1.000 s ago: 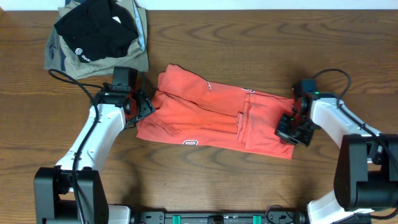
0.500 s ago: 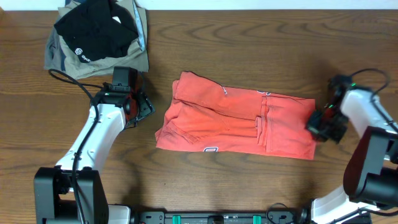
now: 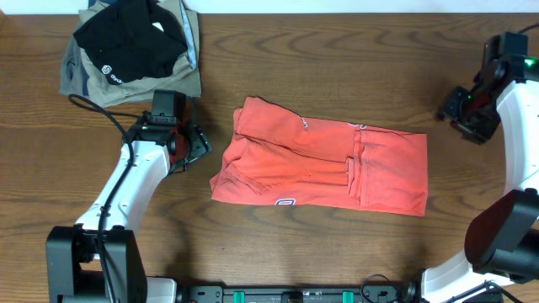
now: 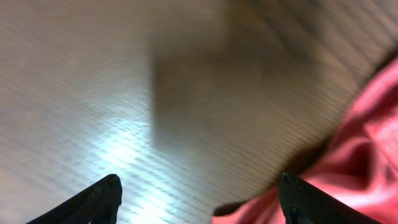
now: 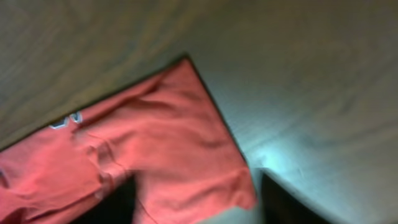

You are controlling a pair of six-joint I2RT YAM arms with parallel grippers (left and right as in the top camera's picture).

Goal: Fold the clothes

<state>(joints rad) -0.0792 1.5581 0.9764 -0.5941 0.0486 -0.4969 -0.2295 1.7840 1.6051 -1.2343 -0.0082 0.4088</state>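
The clothes, a red-orange T-shirt point(image 3: 320, 164), lie folded into a rough rectangle in the middle of the table, with a bit of white lettering at the front edge. My left gripper point(image 3: 195, 143) hovers just left of the shirt's left edge, open and empty. In the left wrist view its gripper point(image 4: 199, 205) frames bare wood, with the shirt point(image 4: 367, 155) at the right. My right gripper point(image 3: 459, 109) is raised at the far right, apart from the shirt and open. The blurred right wrist view shows the shirt's corner point(image 5: 143, 149) below that gripper point(image 5: 196, 202).
A black folded garment point(image 3: 130, 42) lies on a khaki-grey folded garment point(image 3: 84, 80) at the back left corner, close behind my left arm. The table's far edge point(image 3: 337, 10) runs along the top.
My right gripper dragged the shirt to the right, then opened, let go of its right edge and swung up to the far right. The left arm stayed put.
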